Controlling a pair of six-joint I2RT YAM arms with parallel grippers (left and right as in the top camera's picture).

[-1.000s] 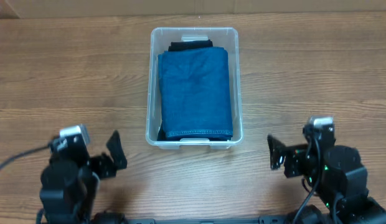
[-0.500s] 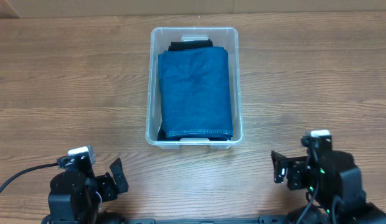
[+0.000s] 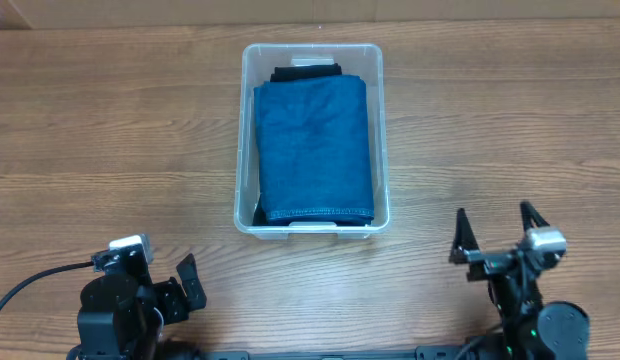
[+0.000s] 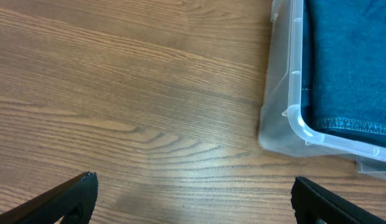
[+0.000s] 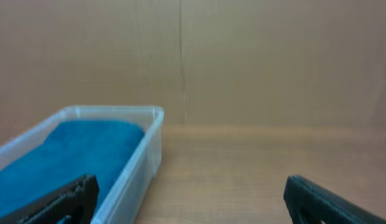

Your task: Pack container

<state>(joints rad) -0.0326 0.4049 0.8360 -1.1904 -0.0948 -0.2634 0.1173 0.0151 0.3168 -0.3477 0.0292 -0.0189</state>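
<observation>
The clear plastic container [image 3: 240,130] stands at the table's middle back. A folded blue cloth [image 3: 313,150] fills it, lying over a black item [image 3: 306,72] at the far end. My left gripper [image 3: 185,288] is open and empty at the front left, apart from the container. In the left wrist view [image 4: 193,186] the container's near left corner [image 4: 296,118] and the blue cloth [image 4: 348,56] show at the upper right. My right gripper [image 3: 493,232] is open and empty at the front right. In the right wrist view [image 5: 190,186] the container [image 5: 149,143] lies to the left.
The wooden table [image 3: 110,120] stretches to both sides of the container. A brown cardboard wall [image 5: 180,56] stands behind the table. A black cable [image 3: 30,275] runs from the left arm off the left edge.
The left arm has drawn back toward the front edge. It stopped half a second ago. The right gripper has since turned so that both fingers point toward the back.
</observation>
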